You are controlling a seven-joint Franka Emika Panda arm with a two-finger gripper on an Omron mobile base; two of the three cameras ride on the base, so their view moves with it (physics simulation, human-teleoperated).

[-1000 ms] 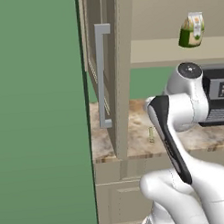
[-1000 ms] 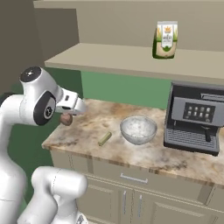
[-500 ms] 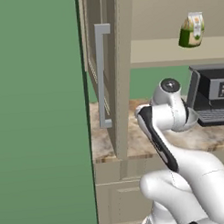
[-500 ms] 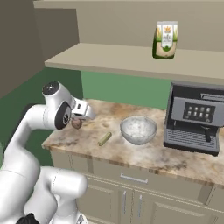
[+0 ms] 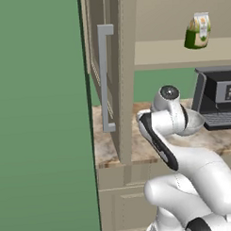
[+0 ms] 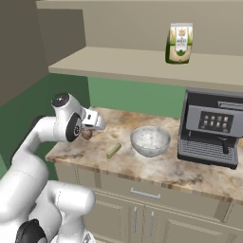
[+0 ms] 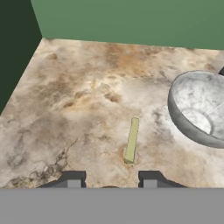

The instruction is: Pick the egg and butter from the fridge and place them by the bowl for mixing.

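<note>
One egg (image 6: 87,135) sits clamped in the gripper (image 6: 88,133) above the counter (image 6: 142,163), near one butter (image 6: 113,150) stick and one bowl (image 6: 150,141).

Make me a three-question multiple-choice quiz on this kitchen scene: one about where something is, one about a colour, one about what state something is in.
1. Where does the butter lie?
A. On the counter, left of the bowl
B. Inside the bowl
C. On the upper shelf

2. What colour is the wall behind the counter?
A. White
B. Green
C. Blue

3. What is the gripper doing?
A. Hanging open with nothing in it
B. Holding the egg above the counter
C. Pressing a button on the coffee machine

Answers: 1 A, the yellow stick rests flat on the stone beside the bowl. 2 B, green shows between counter and shelf. 3 B, the brown ball sits between the fingers, clear of the counter.
</note>
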